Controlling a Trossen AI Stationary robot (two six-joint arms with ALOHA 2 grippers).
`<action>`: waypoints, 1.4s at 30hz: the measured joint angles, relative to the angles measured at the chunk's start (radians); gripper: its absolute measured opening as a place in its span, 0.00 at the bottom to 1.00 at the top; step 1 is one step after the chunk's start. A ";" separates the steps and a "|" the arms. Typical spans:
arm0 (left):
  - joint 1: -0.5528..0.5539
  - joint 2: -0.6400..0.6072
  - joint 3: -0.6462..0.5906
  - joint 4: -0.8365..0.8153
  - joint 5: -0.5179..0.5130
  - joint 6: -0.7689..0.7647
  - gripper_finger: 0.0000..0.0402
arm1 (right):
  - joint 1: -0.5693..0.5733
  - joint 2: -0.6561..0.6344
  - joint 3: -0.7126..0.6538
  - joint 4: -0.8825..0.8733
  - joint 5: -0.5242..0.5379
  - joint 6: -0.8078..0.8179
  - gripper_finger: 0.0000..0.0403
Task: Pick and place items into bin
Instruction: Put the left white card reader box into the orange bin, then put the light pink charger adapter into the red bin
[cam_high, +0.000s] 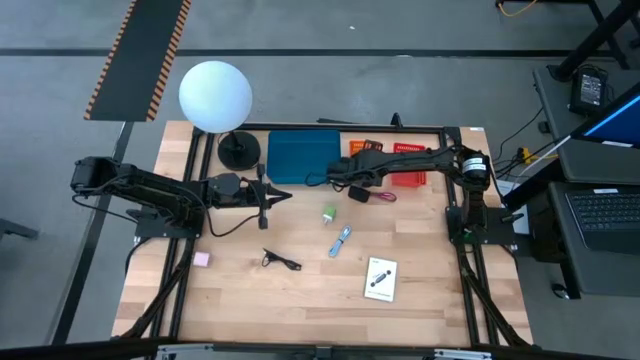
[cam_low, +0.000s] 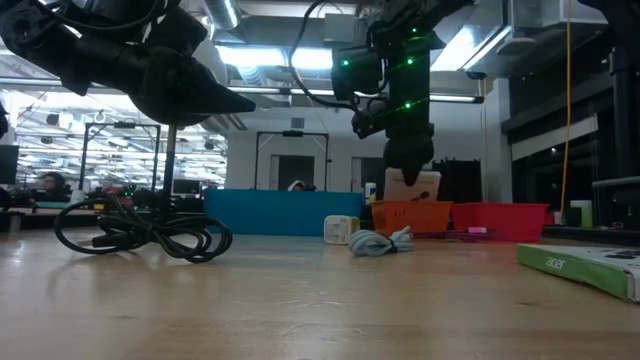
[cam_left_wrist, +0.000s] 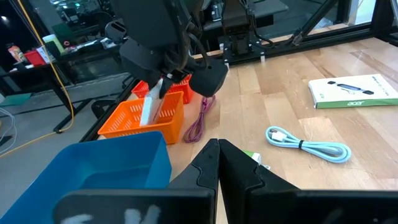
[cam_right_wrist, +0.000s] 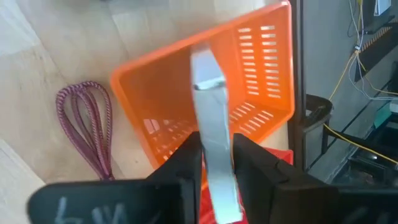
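My right gripper (cam_right_wrist: 214, 146) is over the orange basket (cam_right_wrist: 261, 68) at the table's far side, shut on a white printed card (cam_right_wrist: 208, 93). My left gripper (cam_left_wrist: 216, 163) is shut and empty, hovering near the blue bin (cam_high: 303, 158). The red cord (cam_high: 385, 197) lies beside the orange basket. On the table lie the green lump (cam_high: 329, 213), the blue-white coiled cable, the black cable piece (cam_high: 280, 261), the pink block (cam_high: 201, 259) and the white and green acer box. My right gripper pinches the white card between its two fingers near the card's upper end (cam_right_wrist: 214, 134), coming from above and pointing down. The card hangs edge-on below the fingers, its lower end (cam_left_wrist: 148, 115) inside the orange basket.
A red bin (cam_high: 408, 172) stands right of the orange basket. The white globe lamp (cam_high: 215, 95) stands on its black base (cam_high: 238, 150) at the far left corner. A dark frame (cam_high: 455, 215) runs along the table's sides. Bare wood lies toward the near edge.
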 joint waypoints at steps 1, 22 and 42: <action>0.000 0.000 0.000 0.000 0.000 0.000 0.01 | 0.000 0.000 -0.005 0.010 -0.001 -0.008 0.19; 0.000 0.000 0.000 0.000 0.000 -0.001 0.01 | -0.004 0.000 -0.034 0.042 0.003 -0.100 0.45; 0.000 0.000 0.000 -0.001 0.000 -0.002 0.01 | 0.011 -0.001 -0.034 0.002 0.162 -0.177 0.45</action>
